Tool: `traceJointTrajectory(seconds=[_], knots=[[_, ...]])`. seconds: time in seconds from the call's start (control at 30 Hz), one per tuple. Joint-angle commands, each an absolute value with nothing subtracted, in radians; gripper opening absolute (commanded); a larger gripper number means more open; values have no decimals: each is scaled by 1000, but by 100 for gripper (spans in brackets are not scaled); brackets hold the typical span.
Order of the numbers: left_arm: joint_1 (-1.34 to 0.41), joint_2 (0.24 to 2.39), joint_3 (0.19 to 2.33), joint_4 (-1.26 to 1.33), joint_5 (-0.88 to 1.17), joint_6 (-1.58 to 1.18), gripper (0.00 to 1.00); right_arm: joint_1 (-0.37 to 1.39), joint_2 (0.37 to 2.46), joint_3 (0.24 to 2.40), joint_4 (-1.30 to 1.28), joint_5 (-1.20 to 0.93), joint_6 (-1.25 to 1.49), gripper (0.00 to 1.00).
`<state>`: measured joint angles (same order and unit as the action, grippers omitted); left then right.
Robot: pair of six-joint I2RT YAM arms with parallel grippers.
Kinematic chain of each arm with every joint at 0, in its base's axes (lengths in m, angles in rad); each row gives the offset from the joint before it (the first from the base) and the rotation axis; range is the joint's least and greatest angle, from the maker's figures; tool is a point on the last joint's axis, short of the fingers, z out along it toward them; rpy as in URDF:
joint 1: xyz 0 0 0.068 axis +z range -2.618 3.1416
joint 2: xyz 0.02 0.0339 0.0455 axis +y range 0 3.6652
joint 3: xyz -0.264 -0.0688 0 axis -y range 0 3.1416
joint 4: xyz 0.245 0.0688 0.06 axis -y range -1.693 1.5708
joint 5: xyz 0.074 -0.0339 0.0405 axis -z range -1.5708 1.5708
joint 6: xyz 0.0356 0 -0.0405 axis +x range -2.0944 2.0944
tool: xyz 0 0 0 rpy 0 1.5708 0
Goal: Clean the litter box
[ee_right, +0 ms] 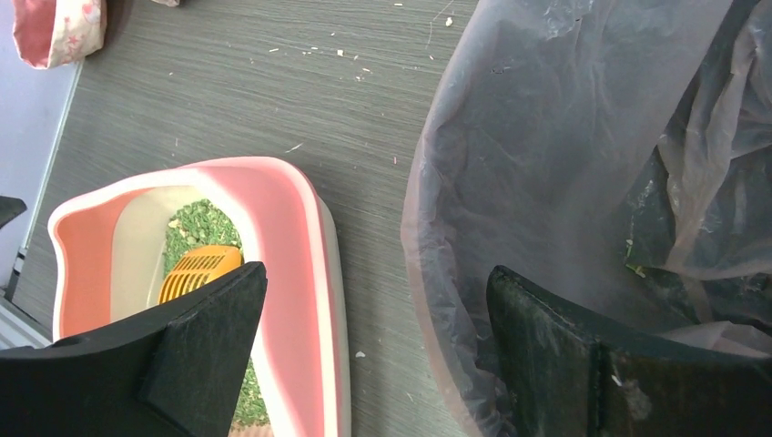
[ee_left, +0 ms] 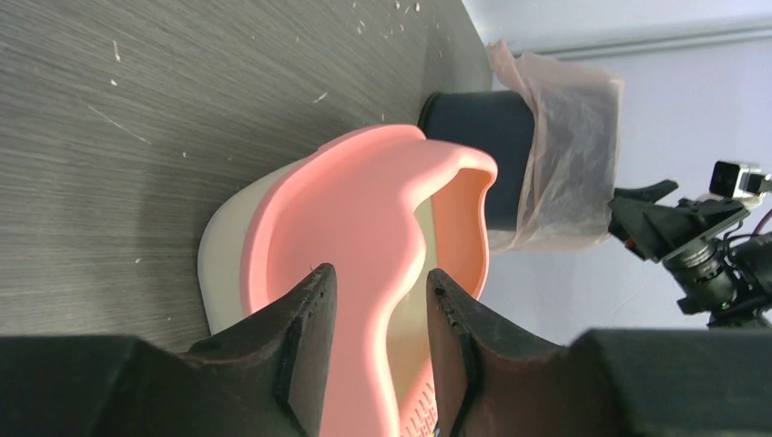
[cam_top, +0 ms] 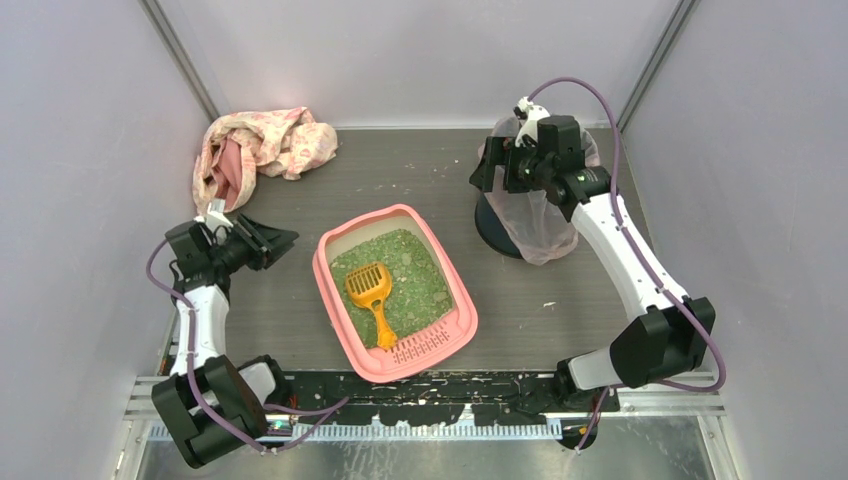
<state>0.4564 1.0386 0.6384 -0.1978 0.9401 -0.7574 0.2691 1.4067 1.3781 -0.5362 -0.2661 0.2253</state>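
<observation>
The litter box (cam_top: 420, 350) sat mid-bench (cam_top: 400, 170), an orange scoop (cam_top: 368, 285) lying in its green granules. The left gripper (ee_left: 380, 271) hung just left of it, jaws partway apart and empty. The right gripper (ee_right: 375, 273) gaped wide over the bagged bin (cam_top: 495, 232), also holding nothing.

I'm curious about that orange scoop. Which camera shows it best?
The top external view. It shows the whole scoop lying in the litter box, handle toward the grate end. The right wrist view shows only its slotted head. The left wrist view shows none of it.
</observation>
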Motion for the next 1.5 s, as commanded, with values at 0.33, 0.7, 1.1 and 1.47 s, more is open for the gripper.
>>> traceJointTrajectory(seconds=[0.33,0.7,1.1,1.47], knots=[[459,1024,484,9,898,-819,42,295,1359,1519,-522,-314,296,96],[450,1073,356,197,877,-889,42,302,1377,1573,-436,-382,399,95],[407,1174,302,349,893,-908,42,307,1401,1597,-453,-385,397,95],[362,1277,281,471,873,-932,35,308,1415,1624,-490,-384,390,95]])
